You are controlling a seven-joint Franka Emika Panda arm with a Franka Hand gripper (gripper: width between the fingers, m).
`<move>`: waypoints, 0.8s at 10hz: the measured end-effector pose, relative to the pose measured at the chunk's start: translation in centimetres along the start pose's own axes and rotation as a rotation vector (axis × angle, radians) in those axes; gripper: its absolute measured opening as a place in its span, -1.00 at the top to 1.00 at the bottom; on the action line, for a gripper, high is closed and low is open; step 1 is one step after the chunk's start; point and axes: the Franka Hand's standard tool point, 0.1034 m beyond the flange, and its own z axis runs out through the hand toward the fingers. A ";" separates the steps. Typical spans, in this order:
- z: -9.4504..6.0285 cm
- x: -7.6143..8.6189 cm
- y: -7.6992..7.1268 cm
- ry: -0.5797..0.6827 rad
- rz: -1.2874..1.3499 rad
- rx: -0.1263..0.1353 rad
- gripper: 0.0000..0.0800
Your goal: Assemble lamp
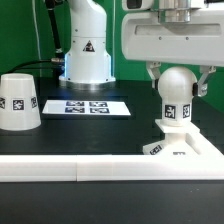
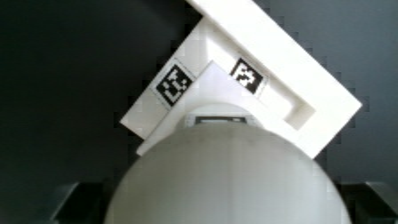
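My gripper (image 1: pixel 177 75) hangs at the exterior view's right, its two dark fingers on either side of the round head of the white bulb (image 1: pixel 176 95), shut on it. The bulb stands upright with its foot on the flat square base (image 1: pixel 192 150). The cone shade (image 1: pixel 18 100) stands alone at the exterior view's left. In the wrist view the bulb's head (image 2: pixel 222 170) fills the space in the gripper (image 2: pixel 222 205), with the tagged base (image 2: pixel 302 110) below it. The fingers are only dark shapes at the frame's edges.
The marker board (image 1: pixel 88 106) lies flat on the black table between the shade and the base. The long white border rail (image 1: pixel 70 168) runs along the front, and the base sits against it. The arm's pedestal (image 1: pixel 88 50) stands behind.
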 end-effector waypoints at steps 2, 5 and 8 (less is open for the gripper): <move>0.0 0.1 -0.1 -0.018 0.096 0.009 -0.45; 0.1 -0.4 -0.2 -0.030 0.173 0.008 -0.45; 0.1 -0.3 -0.3 -0.025 0.046 0.013 -0.70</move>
